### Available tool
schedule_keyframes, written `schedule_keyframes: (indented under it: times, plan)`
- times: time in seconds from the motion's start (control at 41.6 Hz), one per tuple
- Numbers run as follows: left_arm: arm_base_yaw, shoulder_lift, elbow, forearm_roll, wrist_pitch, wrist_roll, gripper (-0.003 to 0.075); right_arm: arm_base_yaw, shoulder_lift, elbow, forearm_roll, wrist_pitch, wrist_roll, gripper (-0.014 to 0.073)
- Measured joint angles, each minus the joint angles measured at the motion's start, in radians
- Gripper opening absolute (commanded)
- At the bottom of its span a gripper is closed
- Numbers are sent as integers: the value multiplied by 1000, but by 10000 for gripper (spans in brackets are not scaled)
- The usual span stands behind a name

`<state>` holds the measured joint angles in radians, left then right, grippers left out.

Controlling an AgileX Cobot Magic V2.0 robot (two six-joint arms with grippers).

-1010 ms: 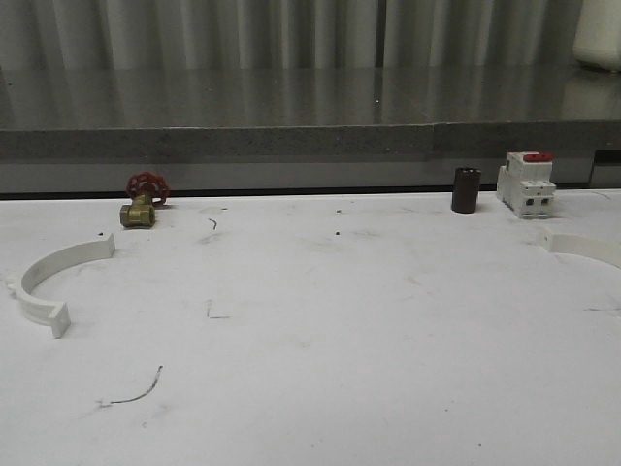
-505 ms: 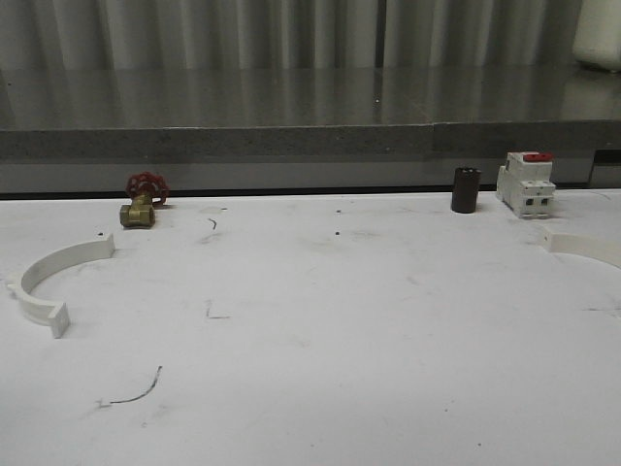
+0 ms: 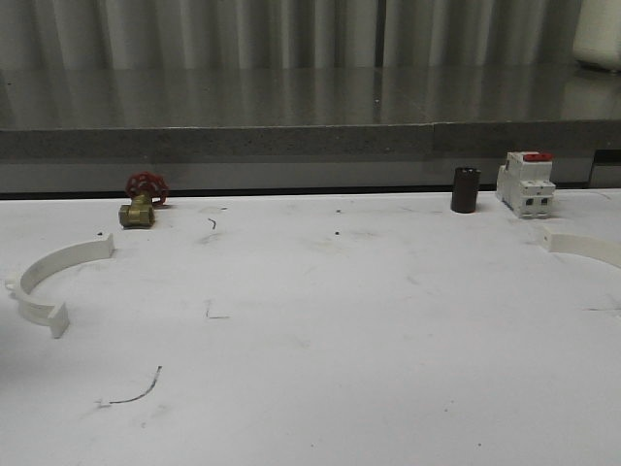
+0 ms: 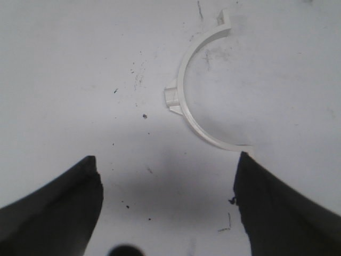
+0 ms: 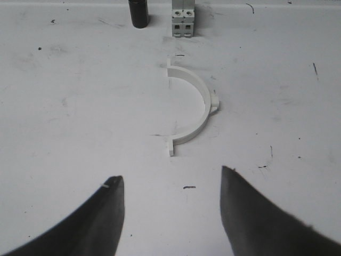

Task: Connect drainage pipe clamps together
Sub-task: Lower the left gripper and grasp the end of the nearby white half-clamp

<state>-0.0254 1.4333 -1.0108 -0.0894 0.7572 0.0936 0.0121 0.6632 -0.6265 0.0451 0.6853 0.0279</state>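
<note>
Two cream-white drainage pipe clamps lie flat on the white table, far apart. One half-ring rests at the left edge, the other at the right edge, partly cut off. In the left wrist view, the left clamp lies just beyond my left gripper, which is open and empty; the clamp's near end tab sits by the tip of one finger. The right clamp lies a short way ahead of my open, empty right gripper.
A brass valve with a red handle stands at the back left. A black cylinder and a white circuit breaker with a red top stand at the back right, just behind the right clamp. A raised grey ledge borders the table's far side.
</note>
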Motion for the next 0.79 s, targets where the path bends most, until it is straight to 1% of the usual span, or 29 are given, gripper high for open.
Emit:
schedule_keyframes:
  times: [0.144,0.361,0.625,0.697,0.794]
  plan:
    - [-8,123,-52,0,0,0,501,0,0,0,0,0,0,434]
    - [-47,284,-102,-2,-33,0,501,0,0,0,0,0,0,434]
    - [-54,412,-153,-28,-65,0,501,0,0,0,0,0,0,434]
    - [-54,431,-158,-40,-90,0,484,0,0,0,0,0,0,434]
    - [-54,440,-160,-68,-112,0,430,0,0,0,0,0,0,434]
